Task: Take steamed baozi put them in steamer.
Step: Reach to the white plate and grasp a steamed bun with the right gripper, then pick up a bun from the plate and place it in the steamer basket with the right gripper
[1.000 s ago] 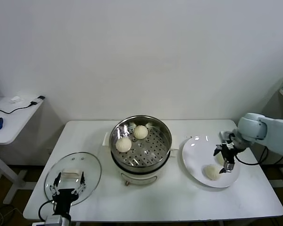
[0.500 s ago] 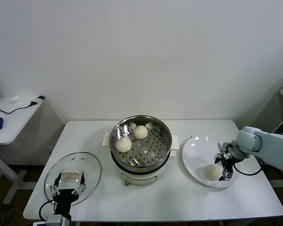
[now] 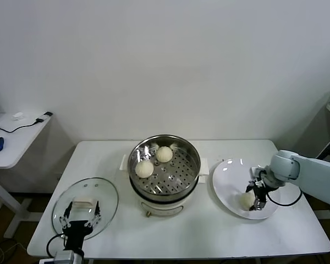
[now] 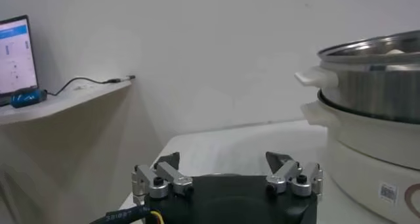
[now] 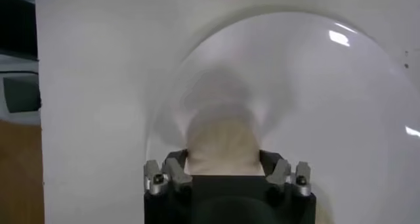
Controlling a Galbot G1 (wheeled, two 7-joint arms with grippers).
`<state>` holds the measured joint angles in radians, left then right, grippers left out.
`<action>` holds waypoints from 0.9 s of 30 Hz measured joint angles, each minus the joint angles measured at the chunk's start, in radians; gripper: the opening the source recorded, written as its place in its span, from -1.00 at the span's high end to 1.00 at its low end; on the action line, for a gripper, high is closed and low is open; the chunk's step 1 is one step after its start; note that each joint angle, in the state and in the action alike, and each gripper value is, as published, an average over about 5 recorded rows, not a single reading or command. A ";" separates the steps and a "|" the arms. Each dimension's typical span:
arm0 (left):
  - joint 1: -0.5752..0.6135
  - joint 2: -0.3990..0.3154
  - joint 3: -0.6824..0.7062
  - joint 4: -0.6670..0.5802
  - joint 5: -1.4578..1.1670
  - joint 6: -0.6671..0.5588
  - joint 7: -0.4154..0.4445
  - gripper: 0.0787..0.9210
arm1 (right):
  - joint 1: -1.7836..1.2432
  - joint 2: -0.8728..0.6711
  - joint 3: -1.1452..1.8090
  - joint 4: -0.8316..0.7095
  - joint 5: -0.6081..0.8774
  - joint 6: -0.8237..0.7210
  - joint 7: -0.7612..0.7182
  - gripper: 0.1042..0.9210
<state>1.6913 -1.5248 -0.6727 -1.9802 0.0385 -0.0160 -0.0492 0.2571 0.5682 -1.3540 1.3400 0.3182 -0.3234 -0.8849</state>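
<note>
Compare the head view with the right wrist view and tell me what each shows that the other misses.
Head view only: the round stainless-steel steamer holding two cream-white baozi, the round glass lid, and the left gripper parked over it. Right wrist view only: the edge of a second plate bun beside the gripper. Both: the right gripper, the flat white plate and the bun between the gripper's fingers.

Right arm: reaches in from the right side, forearm angled down and inward, wrist bent downward. Right gripper [image 3: 254,199]: low over the work surface, pointing down; in the right wrist view its fingers [image 5: 176,167] stand on either side of a baozi [image 5: 222,146], close against it.

Left arm: parked at the lower left. Left gripper [image 3: 77,225]: raised above the table, fingers [image 4: 168,171] spread wide apart, holding nothing.
</note>
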 measured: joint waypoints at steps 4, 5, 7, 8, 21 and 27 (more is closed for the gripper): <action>0.000 -0.003 0.003 -0.003 0.001 0.001 0.000 -0.77 | 0.028 0.005 -0.006 0.007 -0.011 0.007 -0.015 -0.47; 0.001 -0.003 0.004 -0.004 0.002 0.001 0.000 -0.77 | 0.039 0.007 -0.010 0.009 -0.014 0.011 -0.021 -0.46; 0.002 -0.004 0.005 -0.005 0.003 0.002 0.000 -0.77 | 0.070 0.014 -0.021 0.012 -0.019 0.021 -0.037 -0.45; 0.002 -0.004 0.005 -0.007 0.003 0.002 0.000 -0.77 | 0.092 0.019 -0.029 0.013 -0.021 0.029 -0.048 -0.45; 0.009 -0.014 0.011 -0.030 0.005 0.010 0.002 -0.77 | 0.493 0.195 -0.081 0.055 0.028 0.222 -0.196 -0.45; 0.020 -0.019 0.009 -0.043 0.008 0.010 0.002 -0.77 | 0.587 0.310 -0.074 0.164 0.020 0.328 -0.214 -0.45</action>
<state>1.7113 -1.5436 -0.6638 -2.0231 0.0462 -0.0065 -0.0468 0.8445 0.8779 -1.4281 1.5038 0.3378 0.0049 -1.0991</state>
